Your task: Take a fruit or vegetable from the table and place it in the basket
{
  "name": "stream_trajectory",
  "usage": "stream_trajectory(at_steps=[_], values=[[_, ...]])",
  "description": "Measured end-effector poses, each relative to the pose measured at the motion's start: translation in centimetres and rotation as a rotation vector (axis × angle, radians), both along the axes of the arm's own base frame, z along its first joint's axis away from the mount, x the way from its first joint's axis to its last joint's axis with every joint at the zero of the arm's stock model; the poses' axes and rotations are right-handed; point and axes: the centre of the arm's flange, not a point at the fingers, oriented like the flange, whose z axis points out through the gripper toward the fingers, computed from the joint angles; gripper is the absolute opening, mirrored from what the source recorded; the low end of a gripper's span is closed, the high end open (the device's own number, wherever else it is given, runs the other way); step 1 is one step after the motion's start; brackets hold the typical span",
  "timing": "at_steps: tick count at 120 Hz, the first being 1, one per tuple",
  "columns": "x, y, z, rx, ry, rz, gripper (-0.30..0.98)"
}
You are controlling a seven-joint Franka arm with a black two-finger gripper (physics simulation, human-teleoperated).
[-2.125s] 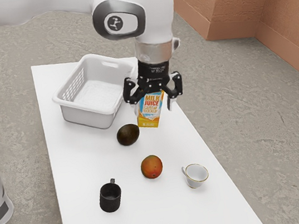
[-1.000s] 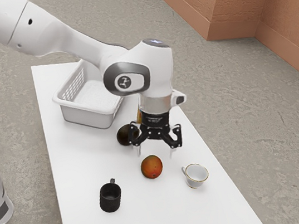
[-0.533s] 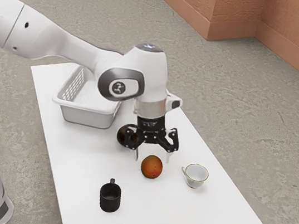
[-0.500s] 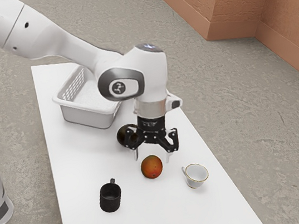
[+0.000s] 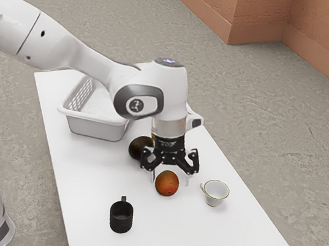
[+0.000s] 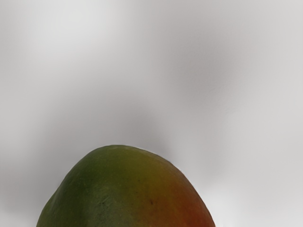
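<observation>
Arm [image 5: 60,46] hides part of basket [image 5: 97,129]; avocado [image 5: 139,148] partly behind pincer [image 5: 170,182]. Mango [image 5: 167,184] cut off by wrist view's lower edge; surface [image 5: 169,240] cut off by exterior view's lower edge. Pincer wide, fingertips to either side of mango, which lies on surface, outside basket. Two fruits, mango and avocado; one basket; one black mug [image 5: 121,218]; one white, gold-rimmed cup [image 5: 215,193].

Mango [image 5: 167,184], lower centre of the exterior view: green, yellow and red-orange. Cup [image 5: 215,199], lower right: white, gold-lined rim.
</observation>
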Motion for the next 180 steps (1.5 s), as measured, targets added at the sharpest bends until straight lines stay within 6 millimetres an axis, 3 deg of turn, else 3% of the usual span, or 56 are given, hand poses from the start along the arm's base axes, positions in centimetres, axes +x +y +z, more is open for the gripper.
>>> stream_trajectory(at_steps=[61, 76, 99, 117, 138, 158, 180], values=[[0.0, 0.0, -1.4, -0.028, 0.02, 0.015, 0.56], [0.0, 0.0, -1.3, -0.03, 0.02, 0.02, 0.39], [-0.1, 0.0, -0.7, -0.028, 0.011, 0.038, 0.36], [-1.5, 0.5, 3.3, -0.038, -0.062, 0.065, 0.35], [-5.7, 2.5, 10.0, -0.047, -0.186, 0.131, 0.36], [-9.7, 4.6, 13.6, -0.012, -0.259, 0.219, 0.36], [-12.7, 6.4, 16.7, 0.041, -0.318, 0.326, 0.36]])
